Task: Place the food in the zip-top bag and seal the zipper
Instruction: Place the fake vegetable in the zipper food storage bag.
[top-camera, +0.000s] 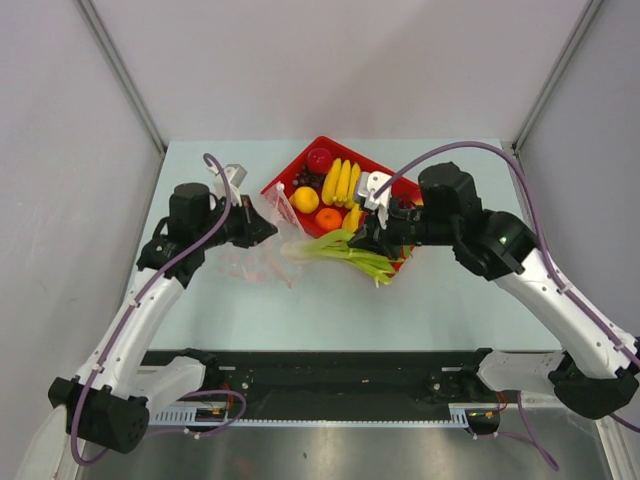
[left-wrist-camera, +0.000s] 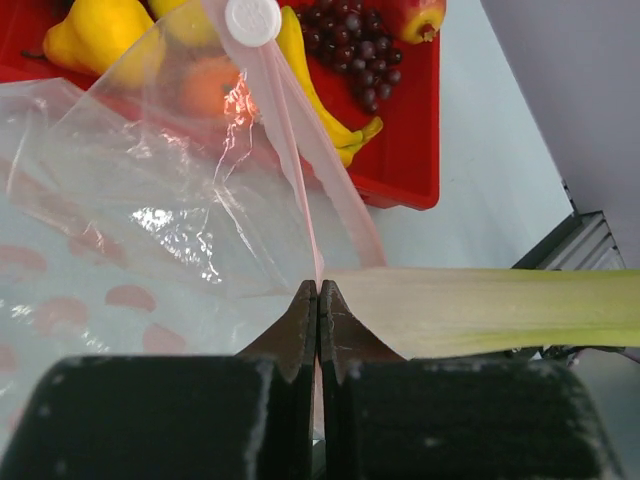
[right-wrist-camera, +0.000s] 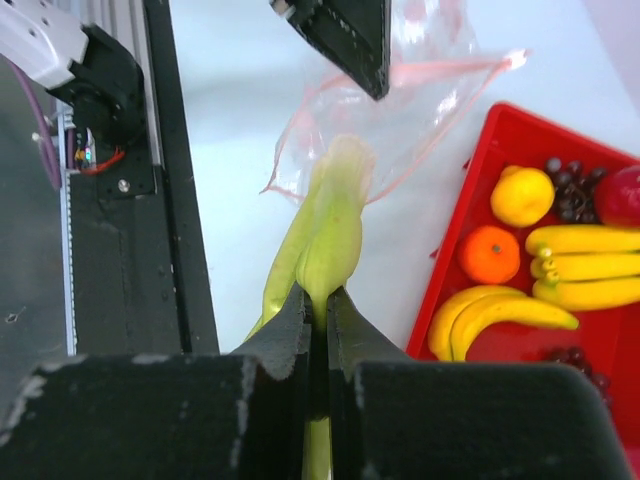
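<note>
Midway between the desk's side edges, the right gripper (right-wrist-camera: 318, 298) is clamped on the leek (right-wrist-camera: 335, 212), whose long axis aims its pale tip toward the left edge at the zip-top bag (top-camera: 250, 260); the left gripper (left-wrist-camera: 318, 292), pinched on the zipper (left-wrist-camera: 300, 160), holds the mouth beside it.

The zip-top bag (top-camera: 262, 250) lies left of the tray (top-camera: 285, 175), the stalk (top-camera: 325, 245) between them.

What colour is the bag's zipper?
The zipper is pink; left wrist view shows it best.
</note>
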